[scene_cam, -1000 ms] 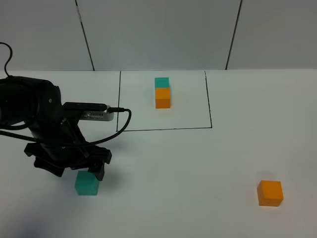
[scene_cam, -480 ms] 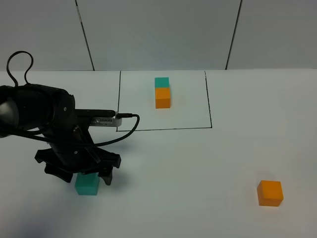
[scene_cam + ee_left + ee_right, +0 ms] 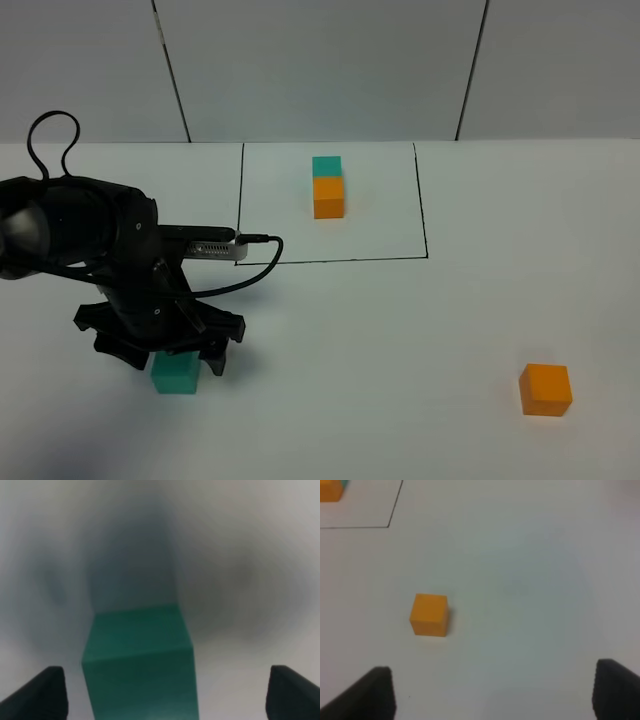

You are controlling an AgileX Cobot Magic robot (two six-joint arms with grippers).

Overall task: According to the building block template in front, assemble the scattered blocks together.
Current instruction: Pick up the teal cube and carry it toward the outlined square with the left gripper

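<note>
Seen from above, the left gripper (image 3: 172, 350) covers the top of the teal cube (image 3: 176, 378). At the left wrist, the cube's lower end runs off the frame and the table (image 3: 240, 555) behind is a blur. At the right wrist, a corner crops the framed orange cube (image 3: 329, 490).

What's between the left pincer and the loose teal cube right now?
Nothing visible. The left pincer hangs over the teal cube, jaws wide on either side of it, with only bare table in both gaps.

Matt, smooth-faced teal cube (image 3: 175, 378) & orange cube (image 3: 545, 389); tabletop (image 3: 400, 330) smooth matt white.
</note>
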